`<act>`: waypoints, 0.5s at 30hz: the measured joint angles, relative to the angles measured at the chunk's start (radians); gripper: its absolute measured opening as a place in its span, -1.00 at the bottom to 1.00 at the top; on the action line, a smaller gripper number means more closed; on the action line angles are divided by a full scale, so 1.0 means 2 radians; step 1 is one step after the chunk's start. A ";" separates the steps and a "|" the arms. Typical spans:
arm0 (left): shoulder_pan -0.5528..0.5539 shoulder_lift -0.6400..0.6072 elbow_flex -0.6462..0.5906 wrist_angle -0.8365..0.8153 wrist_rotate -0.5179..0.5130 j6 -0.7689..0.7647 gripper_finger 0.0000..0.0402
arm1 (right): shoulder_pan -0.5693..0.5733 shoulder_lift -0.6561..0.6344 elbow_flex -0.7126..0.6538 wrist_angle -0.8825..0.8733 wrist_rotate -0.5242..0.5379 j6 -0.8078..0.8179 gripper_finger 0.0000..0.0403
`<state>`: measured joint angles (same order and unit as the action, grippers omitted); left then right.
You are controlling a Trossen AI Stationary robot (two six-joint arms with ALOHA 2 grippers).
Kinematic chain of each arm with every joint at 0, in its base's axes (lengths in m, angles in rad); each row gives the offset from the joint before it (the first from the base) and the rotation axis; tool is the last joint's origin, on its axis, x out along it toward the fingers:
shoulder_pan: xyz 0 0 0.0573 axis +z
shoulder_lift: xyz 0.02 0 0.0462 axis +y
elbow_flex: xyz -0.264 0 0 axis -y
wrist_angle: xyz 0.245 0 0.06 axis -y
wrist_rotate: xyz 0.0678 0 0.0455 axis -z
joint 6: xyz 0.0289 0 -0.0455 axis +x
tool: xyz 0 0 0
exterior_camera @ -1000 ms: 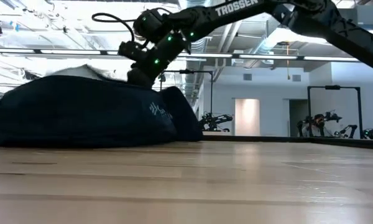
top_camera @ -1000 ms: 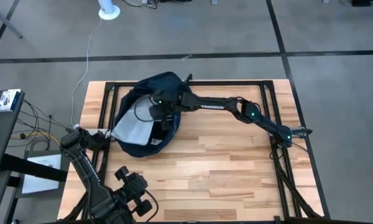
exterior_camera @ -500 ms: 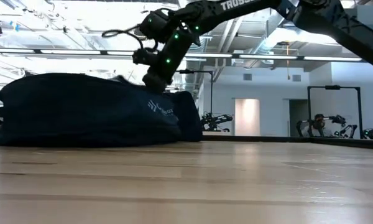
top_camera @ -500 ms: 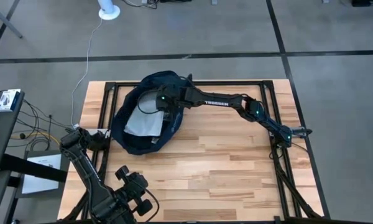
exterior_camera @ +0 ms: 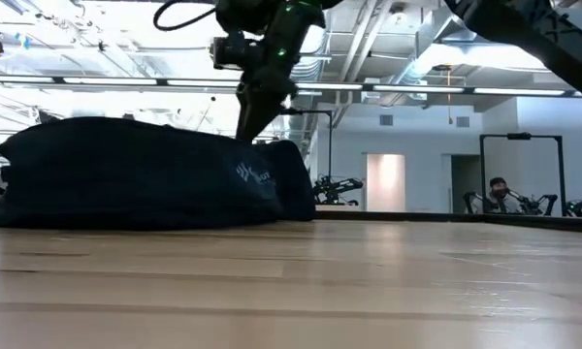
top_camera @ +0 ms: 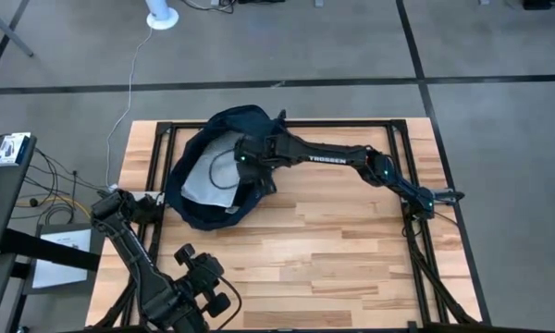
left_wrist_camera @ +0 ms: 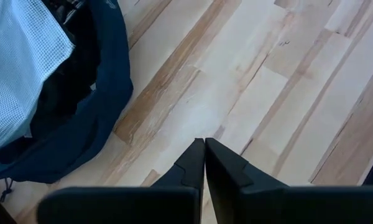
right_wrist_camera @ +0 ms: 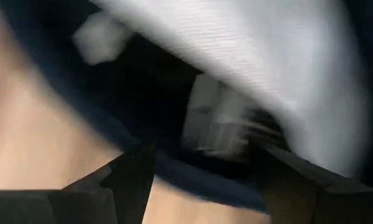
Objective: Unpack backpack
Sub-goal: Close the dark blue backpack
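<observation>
The dark navy backpack (top_camera: 224,166) lies on its side at the table's far left, its opening turned up. A white mesh panel (top_camera: 203,178) shows inside it, and in the left wrist view the white mesh (left_wrist_camera: 25,62) sits within the backpack's navy rim (left_wrist_camera: 109,81). My right gripper (right_wrist_camera: 211,180) stands open just over the rim on the opening's right side, pointing steeply down; it is also in the high view (top_camera: 252,174) and the low view (exterior_camera: 252,116). My left gripper (left_wrist_camera: 204,149) is shut and empty over bare wood at the near left (top_camera: 203,282). My right gripper hangs open over the backpack's dark rim (right_wrist_camera: 193,168), one finger (right_wrist_camera: 133,177) on each side of it. I cannot tell whether the fingertips touch the cloth.
Bare wooden tabletop (top_camera: 333,240) stretches right of and in front of the backpack. Black frame rails (top_camera: 157,148) run along the table's edges. A person (exterior_camera: 497,191) sits far off in the room behind the table.
My right gripper has opened, risen out of the backpack and tipped more steeply down, shifting a little toward the table's right. The backpack's raised upper cloth has sunk back, and about as much of the white mesh shows in the high view as before.
</observation>
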<state>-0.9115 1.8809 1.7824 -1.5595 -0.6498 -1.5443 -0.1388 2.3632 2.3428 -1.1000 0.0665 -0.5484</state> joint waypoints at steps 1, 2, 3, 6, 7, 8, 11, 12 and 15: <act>0.000 0.000 0.000 0.003 0.000 0.002 -1.00 | 0.002 0.000 0.000 -0.016 -0.035 -0.015 0.22; 0.000 0.000 0.000 0.005 0.000 0.002 -1.00 | 0.004 0.000 -0.001 -0.029 -0.068 -0.027 0.22; 0.000 0.000 0.000 0.006 0.000 0.001 -1.00 | 0.006 0.001 -0.002 -0.039 -0.096 -0.037 0.22; 0.000 0.000 0.000 0.006 0.000 -0.005 -1.00 | 0.009 0.005 -0.002 -0.034 -0.152 -0.052 0.22; -0.001 0.000 0.000 0.008 0.000 -0.005 -1.00 | 0.009 0.005 -0.002 -0.035 -0.164 -0.056 0.22; -0.001 0.000 0.000 0.010 0.000 -0.005 -1.00 | 0.008 0.005 -0.002 -0.034 -0.172 -0.060 0.22; -0.002 0.000 0.000 0.020 0.000 -0.005 -1.00 | 0.007 0.005 -0.006 -0.016 -0.172 -0.070 0.22; -0.002 0.000 0.000 0.022 0.000 -0.006 -1.00 | 0.005 0.005 -0.006 -0.006 -0.171 -0.070 0.22; -0.002 0.000 0.000 0.026 0.000 -0.006 -1.00 | 0.000 0.006 -0.006 0.019 -0.171 -0.070 0.22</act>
<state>-0.9157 1.8809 1.7824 -1.5081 -0.6495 -1.5555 -0.1387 2.3753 2.3306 -1.0618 -0.2752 -0.6890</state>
